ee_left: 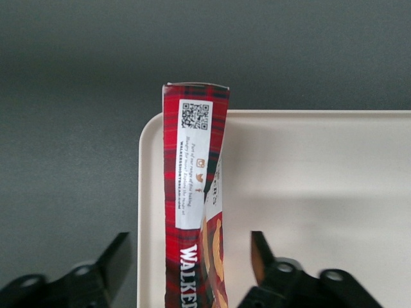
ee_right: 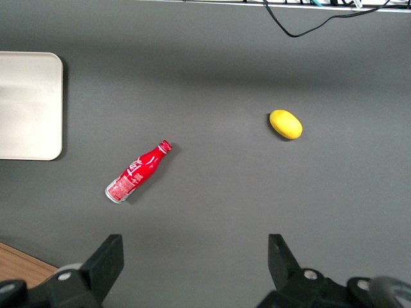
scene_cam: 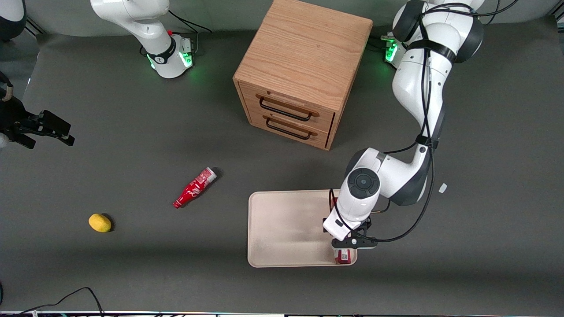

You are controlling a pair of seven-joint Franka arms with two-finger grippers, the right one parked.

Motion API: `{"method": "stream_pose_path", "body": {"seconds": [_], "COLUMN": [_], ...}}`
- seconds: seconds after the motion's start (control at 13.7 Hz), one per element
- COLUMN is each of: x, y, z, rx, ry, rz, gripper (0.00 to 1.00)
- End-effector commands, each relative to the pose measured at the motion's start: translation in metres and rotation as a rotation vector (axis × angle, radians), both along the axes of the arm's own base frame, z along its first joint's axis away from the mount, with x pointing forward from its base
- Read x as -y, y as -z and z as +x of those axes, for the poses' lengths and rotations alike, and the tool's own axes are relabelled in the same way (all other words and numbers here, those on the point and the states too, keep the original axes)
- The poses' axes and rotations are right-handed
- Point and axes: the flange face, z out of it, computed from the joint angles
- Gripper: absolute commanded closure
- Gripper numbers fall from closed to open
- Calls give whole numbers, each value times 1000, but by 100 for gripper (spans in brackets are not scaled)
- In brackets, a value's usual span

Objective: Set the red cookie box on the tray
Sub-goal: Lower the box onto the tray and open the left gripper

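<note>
Spread wide, the left arm's gripper [ee_left: 189, 263] hangs over the tray's edge nearest the working arm's end of the table, one finger [ee_left: 115, 256] on each side of the red cookie box [ee_left: 192, 192] and neither touching it.

Taking the tray [scene_cam: 282, 229] as the landmark, the biggest thing near it is the wooden drawer cabinet [scene_cam: 299, 72], which stands farther from the front camera than the tray, its two dark-handled drawers facing the tray. The tray itself is cream, flat and low-rimmed, bare apart from the box. The red cookie box lies lengthwise along the tray's rim at the working arm's end; its labelled end, with a QR code on a white patch, lies just inside the tray's corner nearest the front camera. The box looks creased along its length.

Off the tray, toward the parked arm's end of the table, a small red bottle [scene_cam: 194, 188] lies on its side on the grey tabletop. Farther still from the tray in that direction sits a yellow lemon [scene_cam: 100, 223].
</note>
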Motion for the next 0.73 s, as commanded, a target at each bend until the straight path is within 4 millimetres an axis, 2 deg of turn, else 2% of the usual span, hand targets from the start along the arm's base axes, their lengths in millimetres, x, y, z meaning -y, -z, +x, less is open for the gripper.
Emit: {"method": "stream_pose_path", "body": {"seconds": [0.0,0.22,0.36,0.58,0.66], "x": [4,3,2,-2,-9], "y": [-5,-8,-18,-41,-62], "z": [3,3,3,-6,-8], "rx": [28,27,20,-58,-72], "ry": [-10,-12,-15,-31,-40], "rz": [13,14,18,59,72], "gripper": [0,0,0,0,0]}}
